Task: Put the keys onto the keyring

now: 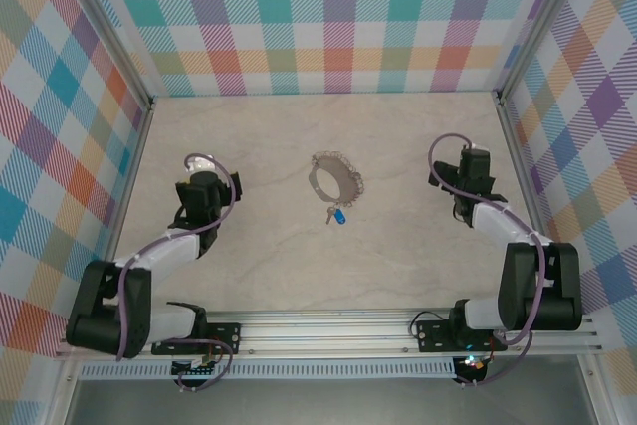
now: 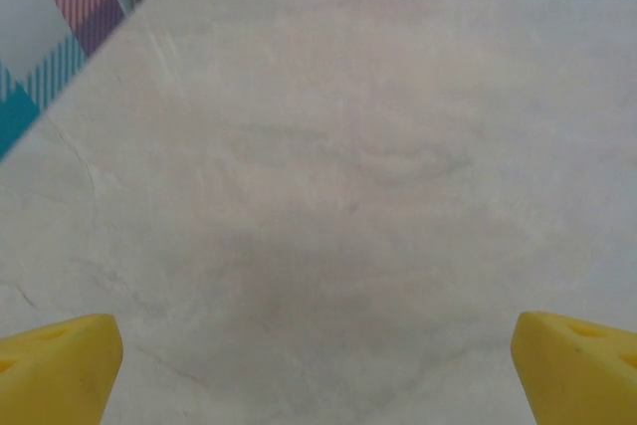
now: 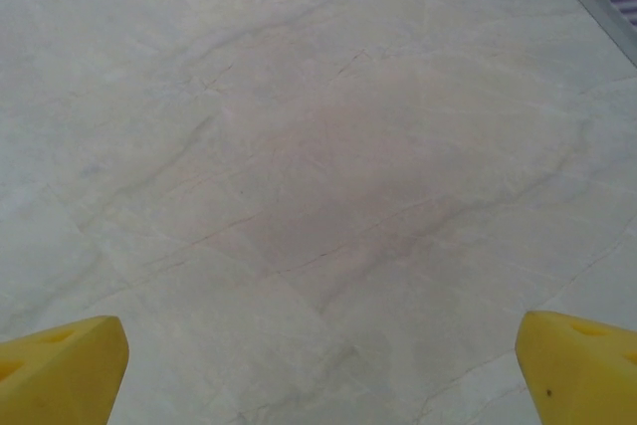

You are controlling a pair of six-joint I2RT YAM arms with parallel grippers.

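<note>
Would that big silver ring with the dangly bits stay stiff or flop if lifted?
The keyring probably stays stiff: its hoop holds a round shape lying flat. Its small links likely swing loosely. On the smooth table it would probably slide, not roll.

Pale marble-patterned tabletop (image 1: 249,266), pastel plaid walls (image 1: 328,17) on 3 sides, aluminium rail (image 1: 328,325) at near edge

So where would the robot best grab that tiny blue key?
Probably take the key by its blue head, its bulkiest part, pinched from straight above, since it lies flat on the table just on the near side of the keyring. The silver blade looks too thin.
</note>
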